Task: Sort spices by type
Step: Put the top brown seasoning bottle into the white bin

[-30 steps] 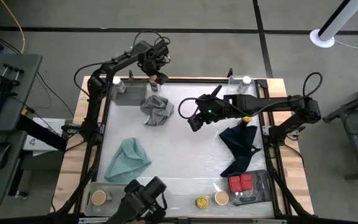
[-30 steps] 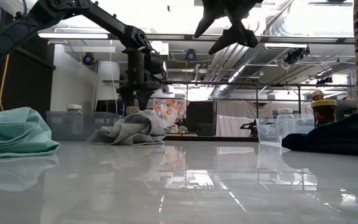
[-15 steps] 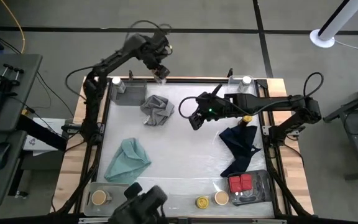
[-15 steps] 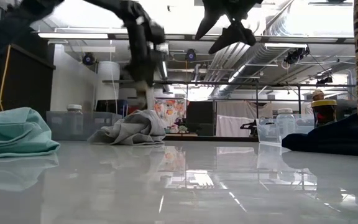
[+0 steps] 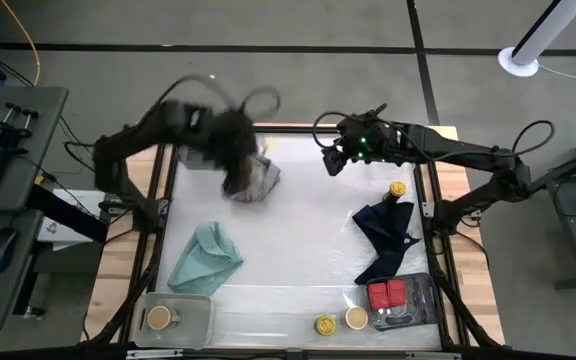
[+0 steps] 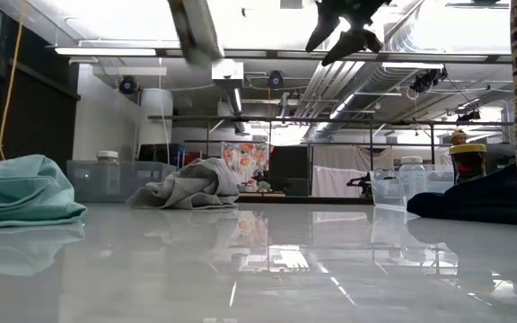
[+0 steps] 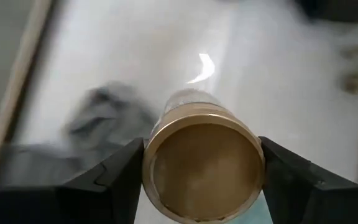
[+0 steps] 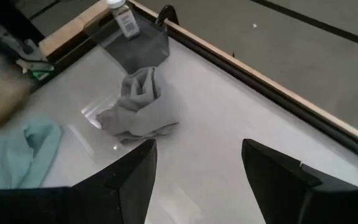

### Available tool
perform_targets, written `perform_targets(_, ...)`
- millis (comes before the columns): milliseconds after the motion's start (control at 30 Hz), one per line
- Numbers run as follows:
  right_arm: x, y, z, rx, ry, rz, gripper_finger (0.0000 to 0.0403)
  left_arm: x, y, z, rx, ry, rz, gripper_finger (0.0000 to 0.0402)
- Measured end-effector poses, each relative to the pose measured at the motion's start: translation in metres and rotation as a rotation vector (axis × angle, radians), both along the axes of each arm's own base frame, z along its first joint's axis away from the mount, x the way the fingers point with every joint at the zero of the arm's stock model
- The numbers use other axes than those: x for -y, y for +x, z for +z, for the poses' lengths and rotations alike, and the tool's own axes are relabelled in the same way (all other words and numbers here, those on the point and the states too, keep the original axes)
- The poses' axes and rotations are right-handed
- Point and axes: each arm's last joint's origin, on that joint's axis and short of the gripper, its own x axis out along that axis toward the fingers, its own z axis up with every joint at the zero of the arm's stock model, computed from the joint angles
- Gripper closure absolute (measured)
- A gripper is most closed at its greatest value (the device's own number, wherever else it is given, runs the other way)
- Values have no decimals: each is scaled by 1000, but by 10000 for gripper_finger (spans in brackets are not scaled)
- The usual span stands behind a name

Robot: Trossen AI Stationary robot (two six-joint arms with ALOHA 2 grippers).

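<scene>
Left wrist view: left end effector (image 7: 201, 171) apparently grips tan-lidded jar (image 7: 202, 163)

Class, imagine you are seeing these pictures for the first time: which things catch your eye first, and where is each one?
The left claw grips a tan-lidded jar, filling the left wrist view, above the grey cloth near the table's far side. The open right claw hangs over the far edge. Two red tins sit in a dark grey tray at the near right corner, beside the navy cloth.
</scene>
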Motion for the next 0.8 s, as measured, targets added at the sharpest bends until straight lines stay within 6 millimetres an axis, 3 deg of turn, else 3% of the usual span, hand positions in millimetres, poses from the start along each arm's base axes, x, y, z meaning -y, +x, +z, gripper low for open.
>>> perform_targets(167, 4, 1, -3, -27, -6, 52, 169, 92, -21, 3, 21, -91, -161, 168)
perform_targets(467, 4, 14, -11, -30, 28, 206, 169, 214, -54, -63, -232, -190, -119, 168)
perform_targets(600, -2, 17, -7, 30, 75, 229, 169, 249, -72, -87, -263, -196, -150, 168)
perform_targets(800, -28, 24, -5, 97, 182, 232, 169, 277, -103, -121, -320, -135, -239, 168)
